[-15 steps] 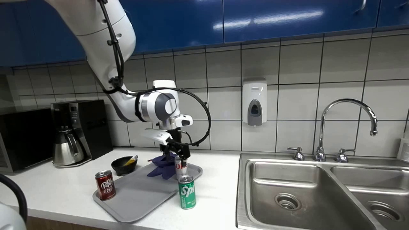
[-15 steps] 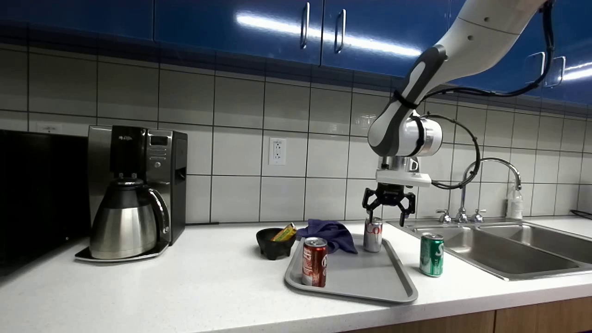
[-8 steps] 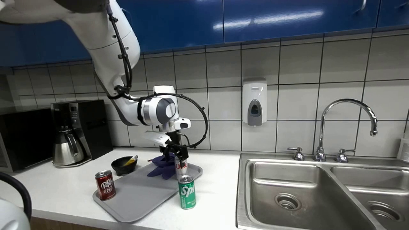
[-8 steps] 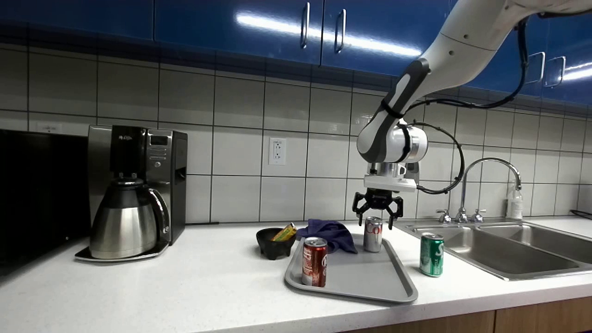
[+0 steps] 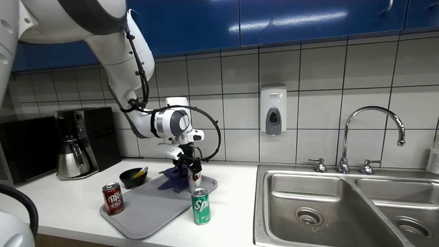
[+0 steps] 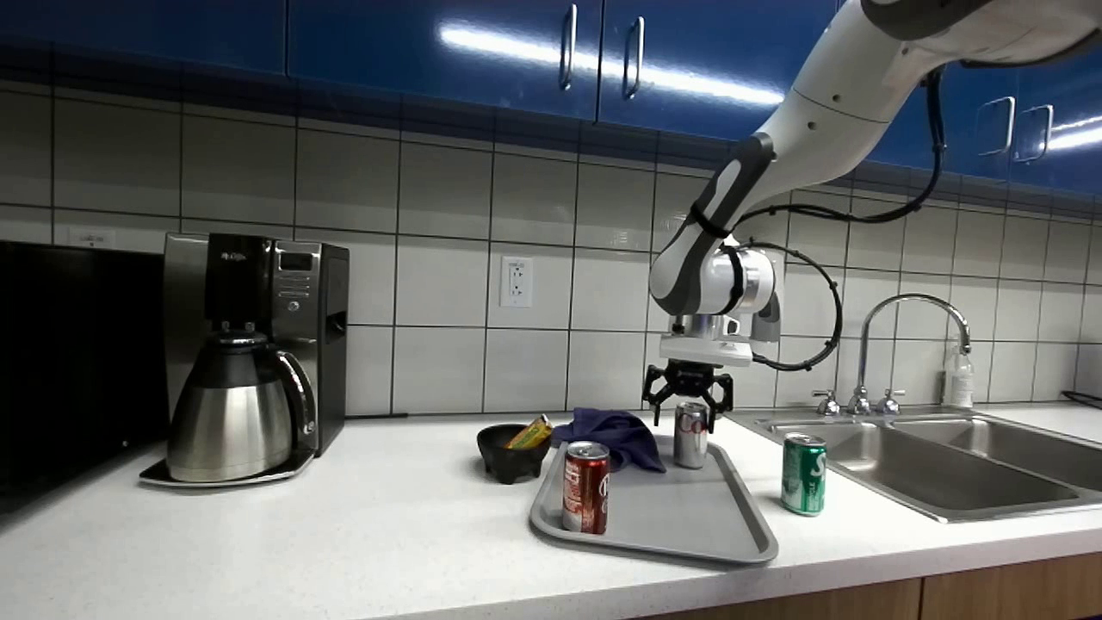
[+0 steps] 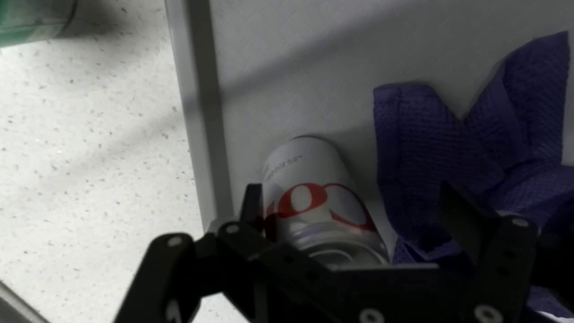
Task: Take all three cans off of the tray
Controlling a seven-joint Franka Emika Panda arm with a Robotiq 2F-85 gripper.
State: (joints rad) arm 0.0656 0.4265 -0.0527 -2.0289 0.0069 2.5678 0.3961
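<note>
your pincer (image 6: 685, 421) has its jaws wide apart, silver can (image 6: 690, 448) upright between them on the tray (image 6: 663, 517), dark red can (image 6: 585, 489) also on the tray, green can (image 6: 803, 475) off it on the table (image 6: 344, 534).

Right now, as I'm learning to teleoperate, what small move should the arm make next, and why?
I'd probably close the end effector slowly on the silver can: its open fingers flank the can, which stands on the tray and, in the wrist view, sits nearer one finger than the other.
</note>
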